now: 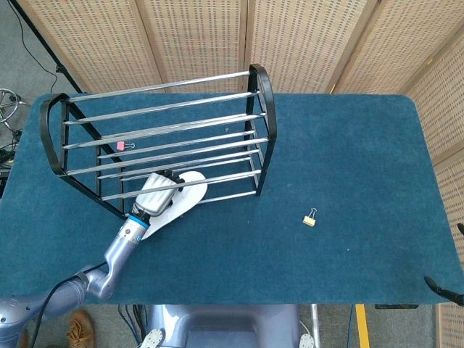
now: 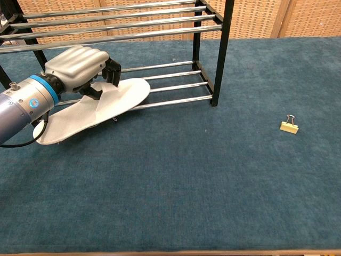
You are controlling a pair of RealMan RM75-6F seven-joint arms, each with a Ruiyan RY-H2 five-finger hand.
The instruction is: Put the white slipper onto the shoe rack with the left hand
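— While the left hand [image 2: 79, 65] sits low at the front of the shoe rack [image 1: 156, 138], what have its fingers [image 2: 111, 70] got?

— They're curled down over the white slipper [image 2: 93, 109], clamped on its strap, thumb tucked underneath by the look of the chest view. That's a firm hold on the slipper.

— And where's the slipper lying?

— Toe end just past the fingers, resting across the lower front rails of the rack; heel end trails back under the wrist and hangs out over the blue tabletop [image 2: 213, 176] in front. So it's tilted, half on the rails, half off.

— Anything else near those fingers?

— Beyond them, deeper in the rack, a small pink clip [image 1: 121, 146] sits near the back rails. Well off to the fingers' right, out on the open cloth, a yellow binder clip [image 2: 289, 126] lies alone.

— The right hand?

— Just its dark fingertips, at the right edge of the head view; can't find it in the chest view.
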